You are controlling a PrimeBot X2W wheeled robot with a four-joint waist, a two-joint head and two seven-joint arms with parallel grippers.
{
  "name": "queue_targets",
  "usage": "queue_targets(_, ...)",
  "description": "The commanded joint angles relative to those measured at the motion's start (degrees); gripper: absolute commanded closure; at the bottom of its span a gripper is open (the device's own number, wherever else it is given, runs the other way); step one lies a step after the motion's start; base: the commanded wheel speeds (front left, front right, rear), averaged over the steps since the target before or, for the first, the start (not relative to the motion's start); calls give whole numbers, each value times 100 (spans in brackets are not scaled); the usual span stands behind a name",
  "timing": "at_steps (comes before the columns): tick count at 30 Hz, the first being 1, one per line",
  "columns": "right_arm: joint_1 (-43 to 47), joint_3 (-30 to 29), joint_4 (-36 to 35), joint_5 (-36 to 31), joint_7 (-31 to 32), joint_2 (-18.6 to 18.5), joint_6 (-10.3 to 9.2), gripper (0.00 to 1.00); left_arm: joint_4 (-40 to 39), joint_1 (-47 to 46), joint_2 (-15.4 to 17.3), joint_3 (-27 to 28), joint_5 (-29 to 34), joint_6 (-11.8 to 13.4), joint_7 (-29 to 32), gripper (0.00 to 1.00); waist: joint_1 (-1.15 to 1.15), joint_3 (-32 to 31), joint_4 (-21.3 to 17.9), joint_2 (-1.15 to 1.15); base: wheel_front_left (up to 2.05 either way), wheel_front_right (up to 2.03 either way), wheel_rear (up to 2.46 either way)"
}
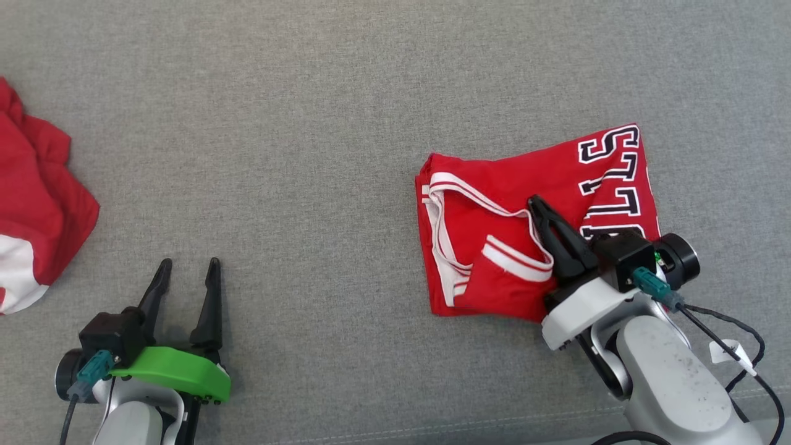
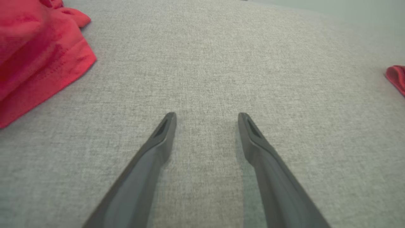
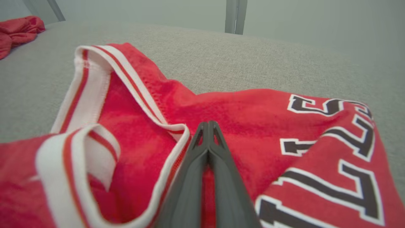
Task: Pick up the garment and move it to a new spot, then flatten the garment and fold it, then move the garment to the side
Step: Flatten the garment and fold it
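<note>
Evidently late stage: garment lies mostly folded into a compact rectangle on the grey fabric surface, right of centre. Folding is not quite done, the trim end still loose; the move to the side comes after. Right end effector: fingers pressed together, tips on the garment at the white armhole trim; cannot tell if cloth is caught. Left end effector spread wide, well apart from it. Long axis runs left–right in the head view, rising toward the right; lettering end points right, trim end left.
</note>
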Motion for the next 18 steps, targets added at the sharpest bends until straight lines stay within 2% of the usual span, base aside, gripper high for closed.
queue_targets(1,127,163,-127,61,-20,-73,-7,100,60,-39,-43,62,-98,10,11,0,0,-63,43,0,0,0,0)
queue_targets(8,314,830,-156,190,-19,-250,-7,100,195,-6,-89,101,-187,10,8,0,0,-207,100,0,0,0,0)
queue_targets(13,163,1277,-23,263,-18,-106,-7,100,218,-50,-133,39,-240,10,8,0,0,-263,169,0,0,0,0)
queue_targets(18,64,1450,32,344,-18,20,-7,100,235,35,-186,84,-290,9,8,0,0,-338,204,0,0,0,0)
